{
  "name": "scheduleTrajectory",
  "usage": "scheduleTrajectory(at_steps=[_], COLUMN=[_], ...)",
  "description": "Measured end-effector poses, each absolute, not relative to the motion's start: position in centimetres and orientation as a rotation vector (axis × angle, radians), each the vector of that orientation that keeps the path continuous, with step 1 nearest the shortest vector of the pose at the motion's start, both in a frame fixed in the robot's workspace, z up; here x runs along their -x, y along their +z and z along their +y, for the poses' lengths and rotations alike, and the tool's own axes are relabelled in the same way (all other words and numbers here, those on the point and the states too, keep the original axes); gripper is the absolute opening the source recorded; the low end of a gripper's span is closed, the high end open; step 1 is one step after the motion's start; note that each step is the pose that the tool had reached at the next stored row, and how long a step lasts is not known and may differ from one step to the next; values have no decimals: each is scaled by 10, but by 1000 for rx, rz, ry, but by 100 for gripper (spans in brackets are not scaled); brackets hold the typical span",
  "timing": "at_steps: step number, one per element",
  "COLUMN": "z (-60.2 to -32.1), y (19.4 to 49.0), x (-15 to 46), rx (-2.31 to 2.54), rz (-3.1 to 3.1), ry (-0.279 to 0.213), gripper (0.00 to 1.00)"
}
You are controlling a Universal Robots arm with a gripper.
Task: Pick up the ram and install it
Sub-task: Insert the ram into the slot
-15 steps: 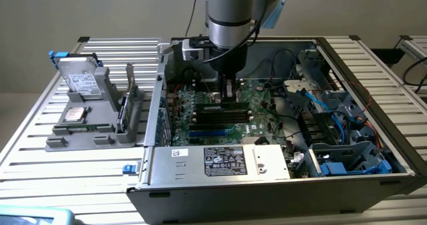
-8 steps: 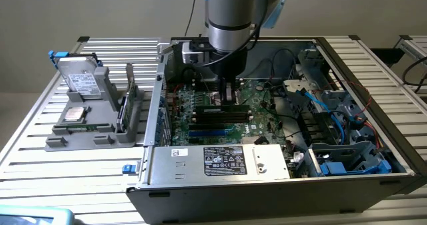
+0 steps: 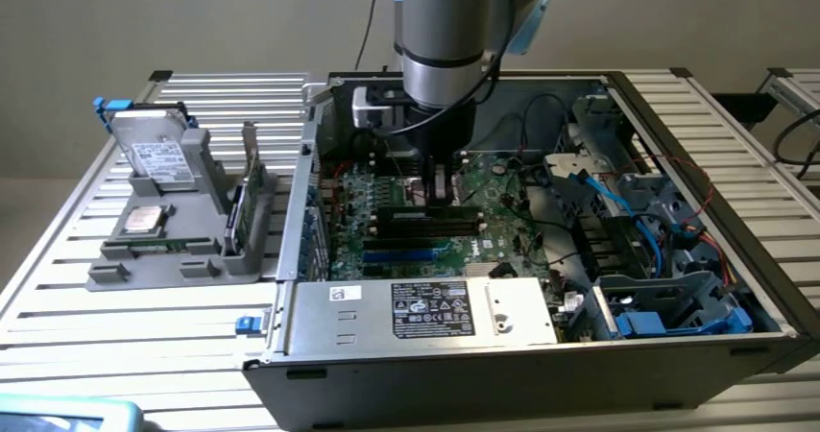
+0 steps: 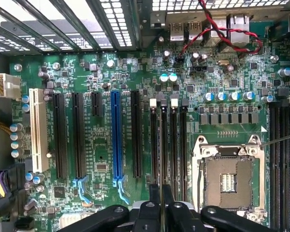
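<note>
At the exterior view's centre the gripper (image 3: 443, 200) hangs over the motherboard (image 3: 502, 184), fingers (image 4: 154, 198) nearly together and seemingly clamped on the ram (image 4: 163, 154), which sits edge-on straight below, its long axis parallel to the black slots (image 3: 423, 223) just beneath.

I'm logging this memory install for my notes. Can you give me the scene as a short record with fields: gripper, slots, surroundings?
gripper: shut, low over the memory slots
memory slots: four narrow black ones, side by side next to the CPU socket
held item: cannot tell whether anything thin sits between the jaws
motherboard: green, inside the open computer case
beside case: gray fixture, on the exterior view's left
</note>
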State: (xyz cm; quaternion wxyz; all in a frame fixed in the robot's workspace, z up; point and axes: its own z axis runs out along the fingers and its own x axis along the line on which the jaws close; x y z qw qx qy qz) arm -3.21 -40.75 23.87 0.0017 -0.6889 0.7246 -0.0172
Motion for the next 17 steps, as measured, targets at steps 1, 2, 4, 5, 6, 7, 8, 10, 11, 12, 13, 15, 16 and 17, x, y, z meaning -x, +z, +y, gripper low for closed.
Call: scheduleTrajectory(at_steps=[1, 2, 4, 5, 6, 7, 8, 10, 11, 12, 13, 15, 16, 17], z=[-408, -408, -408, -408, -409, -409, -409, -409, -409, -409, -409, -410, -410, -410], y=[238, 237, 236, 235, 235, 234, 234, 234, 234, 234, 234, 234, 234, 234], x=[32, 32, 32, 32, 32, 32, 32, 32, 32, 32, 32, 32, 32, 31], rx=[2160, 2158, 2154, 2152, 2150, 2149, 2147, 2146, 2146, 2146, 2146, 2147, 2147, 2148], rz=[2276, 2278, 2282, 2284, 2286, 2287, 2288, 2290, 2290, 2290, 2290, 2290, 2291, 2290], ry=[-54, -54, -54, -54, -54, -54, -54, -54, -54, -54, -54, -52, -51, -50], gripper=[13, 13, 13, 13, 13, 13, 13, 13, 13, 13, 13, 13, 13, 13])
